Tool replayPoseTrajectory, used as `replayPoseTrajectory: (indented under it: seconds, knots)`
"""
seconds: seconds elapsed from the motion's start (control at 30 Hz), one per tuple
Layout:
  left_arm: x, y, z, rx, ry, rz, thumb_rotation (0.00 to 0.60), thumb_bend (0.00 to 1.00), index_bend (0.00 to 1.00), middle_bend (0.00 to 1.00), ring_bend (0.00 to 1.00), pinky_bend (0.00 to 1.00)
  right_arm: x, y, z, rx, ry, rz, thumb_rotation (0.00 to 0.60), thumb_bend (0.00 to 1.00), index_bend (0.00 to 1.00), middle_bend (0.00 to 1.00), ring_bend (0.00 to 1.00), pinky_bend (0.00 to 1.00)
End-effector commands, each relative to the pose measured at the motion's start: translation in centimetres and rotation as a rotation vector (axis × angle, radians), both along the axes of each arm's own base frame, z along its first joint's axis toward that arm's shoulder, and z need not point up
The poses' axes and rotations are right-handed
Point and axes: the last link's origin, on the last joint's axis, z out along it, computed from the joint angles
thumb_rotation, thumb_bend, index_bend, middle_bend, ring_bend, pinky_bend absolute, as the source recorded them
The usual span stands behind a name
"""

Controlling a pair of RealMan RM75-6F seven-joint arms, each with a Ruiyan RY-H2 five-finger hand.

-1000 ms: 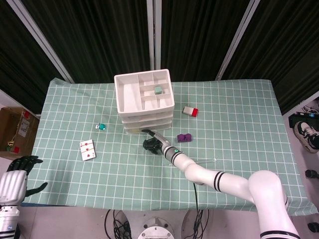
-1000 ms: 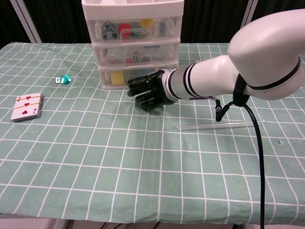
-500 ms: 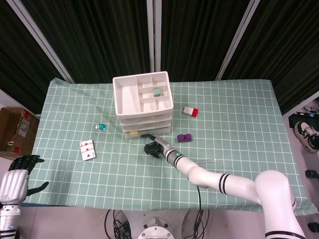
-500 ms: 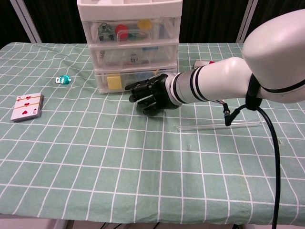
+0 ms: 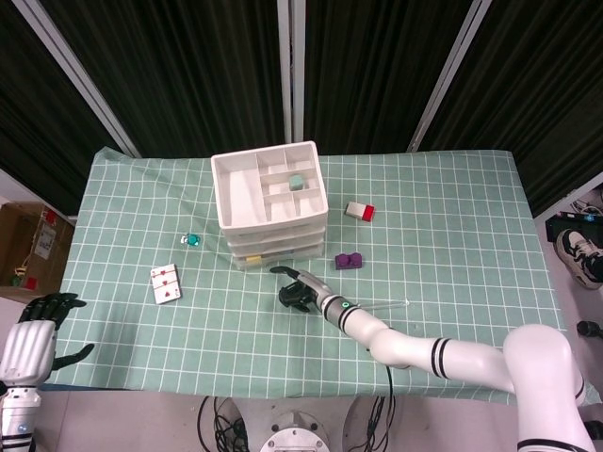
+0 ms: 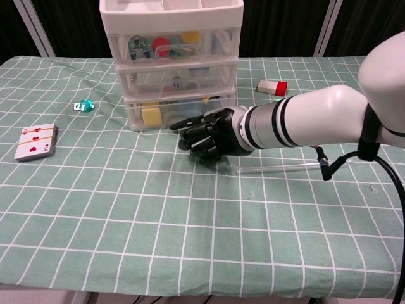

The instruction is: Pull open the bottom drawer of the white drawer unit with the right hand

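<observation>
the bottom drawer [image 6: 180, 112] of the white drawer unit [image 5: 270, 197] sits at the back middle of the green checked cloth [image 5: 452, 217], a yellow block showing through its clear front. i see my right hand [image 6: 209, 134] low on the cloth just in front of that drawer, fingers [image 6: 190, 123] curled, one reaching toward the drawer face; i cannot tell if it hooks the front or grips anything. my left hand [image 5: 36, 325] hangs off the table's near left corner, fingers apart, holding nothing. playing cards [image 6: 36, 142] lie to the left, a clear rod [image 6: 278, 167] beside my right forearm.
</observation>
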Motion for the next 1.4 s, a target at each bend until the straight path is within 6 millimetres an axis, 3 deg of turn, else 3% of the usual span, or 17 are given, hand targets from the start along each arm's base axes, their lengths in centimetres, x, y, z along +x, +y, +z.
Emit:
replayPoseTrajectory:
  seconds: [0.03, 0.13, 0.27, 0.37, 1.4]
  knots:
    - [0.0, 0.0, 0.1, 0.004, -0.001, -0.001, 0.6, 0.0, 0.32, 0.23, 0.18, 0.19, -0.2, 0.5, 1.2, -0.045, 0.006, 0.052, 0.6, 0.68, 0.07, 0.73, 0.82, 0.93]
    - [-0.1, -0.1, 0.1, 0.007, -0.001, 0.0, 0.6, 0.0, 0.32, 0.23, 0.18, 0.19, -0.4, 1.0, 3.1, -0.113, 0.023, 0.135, 0.6, 0.68, 0.05, 0.72, 0.82, 0.93]
    - [0.0, -0.1, 0.1, 0.006, 0.0, -0.003, 0.6, 0.0, 0.32, 0.23, 0.18, 0.19, -1.6, 1.0, 5.5, -0.266, 0.167, 0.328, 0.6, 0.67, 0.05, 0.72, 0.82, 0.93]
    - [0.1, 0.0, 0.1, 0.007, -0.001, -0.008, 0.6, 0.0, 0.32, 0.23, 0.18, 0.19, -2.0, 0.9, 6.2, -0.327, 0.251, 0.395, 0.6, 0.67, 0.05, 0.72, 0.82, 0.93]
    - [-0.3, -0.2, -0.1, 0.008, -0.012, 0.007, 0.6, 0.0, 0.32, 0.23, 0.18, 0.19, -1.3, -1.3, 3.1, -0.3, 0.41, 0.398, 0.6, 0.67, 0.05, 0.72, 0.82, 0.93]
